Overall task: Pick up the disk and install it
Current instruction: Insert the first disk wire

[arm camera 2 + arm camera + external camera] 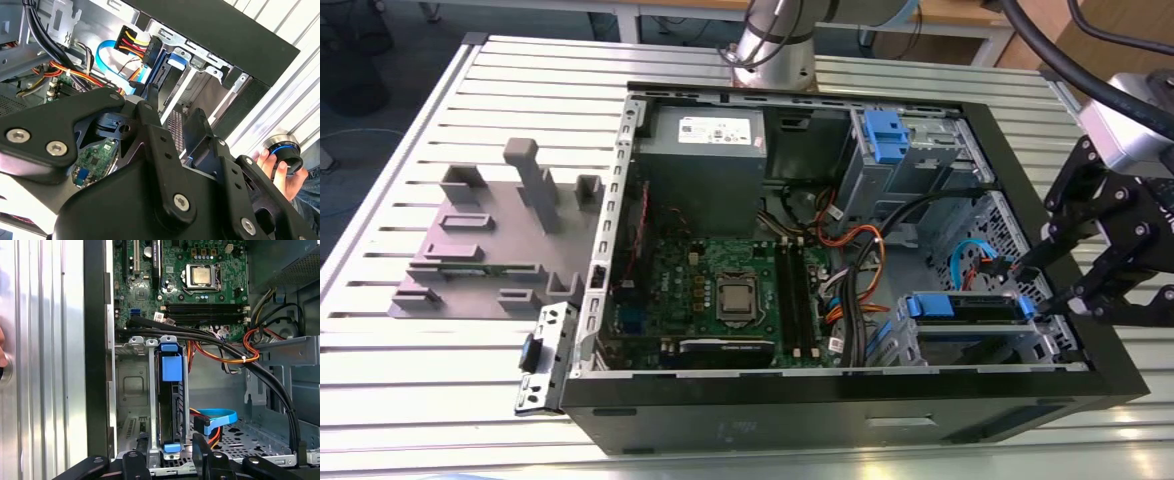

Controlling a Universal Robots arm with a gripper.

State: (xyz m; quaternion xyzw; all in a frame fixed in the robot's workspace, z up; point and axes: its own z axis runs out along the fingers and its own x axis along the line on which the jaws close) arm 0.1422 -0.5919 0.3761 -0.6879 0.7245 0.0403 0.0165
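Sitting on edge in bay: disk (pixel 170 405) | long axis along bay rails | fingers (pixel 202 447): state unclear

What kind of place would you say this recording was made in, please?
Probably a robotics lab or test workshop. An open computer case lies on a slatted aluminium table, beside a grey slotted holder for parts. The arm's gripper hangs at the case's drive bay, where the disk sits.

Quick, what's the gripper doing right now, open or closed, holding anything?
Gripper: open, fingers either side of the disk in the drive bay, not clamping it.
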